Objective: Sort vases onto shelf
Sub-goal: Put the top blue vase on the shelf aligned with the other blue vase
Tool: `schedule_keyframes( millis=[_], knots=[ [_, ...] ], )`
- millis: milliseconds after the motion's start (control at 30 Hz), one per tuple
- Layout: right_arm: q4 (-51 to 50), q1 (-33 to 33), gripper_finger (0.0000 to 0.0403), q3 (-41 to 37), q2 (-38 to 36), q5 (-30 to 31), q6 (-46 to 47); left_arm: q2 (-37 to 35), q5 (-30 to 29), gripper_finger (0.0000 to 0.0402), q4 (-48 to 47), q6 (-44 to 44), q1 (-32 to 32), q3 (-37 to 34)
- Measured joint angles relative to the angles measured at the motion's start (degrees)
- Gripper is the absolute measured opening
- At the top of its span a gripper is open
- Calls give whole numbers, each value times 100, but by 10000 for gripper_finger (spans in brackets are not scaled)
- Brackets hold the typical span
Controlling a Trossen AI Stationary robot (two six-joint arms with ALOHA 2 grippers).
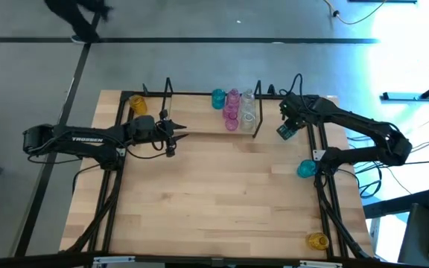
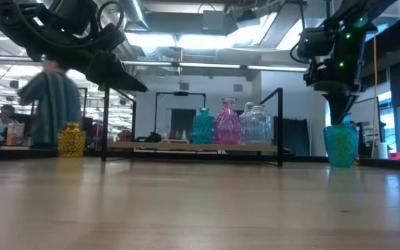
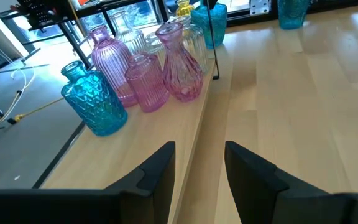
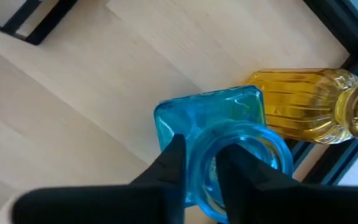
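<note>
The right hand (image 4: 201,165) is down over a teal vase (image 4: 213,134) at the right edge of the surface (image 1: 222,201), w/ its fingers pinched narrow on the rim: one finger outside the mouth, the other inside it. That vase stands upright on the wood, and in the right wrist view a yellow vase (image 4: 312,106) stands upright just beside it, against the black frame. In the low view the right arm hangs straight above the teal one. The left hand (image 3: 197,168) hovers near the front edge of the shelf (image 3: 166,137), fingers part open w/ nothing between them, pointing along the board toward the cluster. On the shelf, at the right end: another teal vase (image 3: 95,99), a few pink ones (image 3: 145,81) and a few clear ones (image 3: 194,40), all upright and bunched close. A yellow vase (image 1: 138,104) stands near the shelf's left end. There's a blurry person (image 2: 51,104) in the room behind.
</note>
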Motion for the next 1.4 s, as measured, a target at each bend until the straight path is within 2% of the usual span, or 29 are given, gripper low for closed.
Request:
schedule_keyframes(
  millis=[133, 333, 667, 800, 933, 1167, 1400],
  knots=[
    [-38, 4, 14, 2, -16, 100, -154, 0, 0, 133, 6, 2, 0, -2],
    [-305, 305, 27, 120, -118, 95, -77, 0, 2, 133, 19, 2, 0, -2],
    [-687, 2052, 13, 634, -258, -54, 886, 0, 2, 133, 55, 6, 0, -2],
    [-844, 2763, 21, 691, -258, -263, 1429, 0, 2, 133, 55, 6, 0, -2],
    [-744, 3435, 12, 745, -258, -504, 1781, 0, 3, 133, 55, 9, 0, -2],
    [189, 4251, 17, 752, -165, -538, 1802, 0, 3, 133, 56, 9, 0, -2],
    [1127, 4520, 11, 752, 334, -834, 1294, 0, 4, 133, 59, 10, 0, -3]
  ],
)
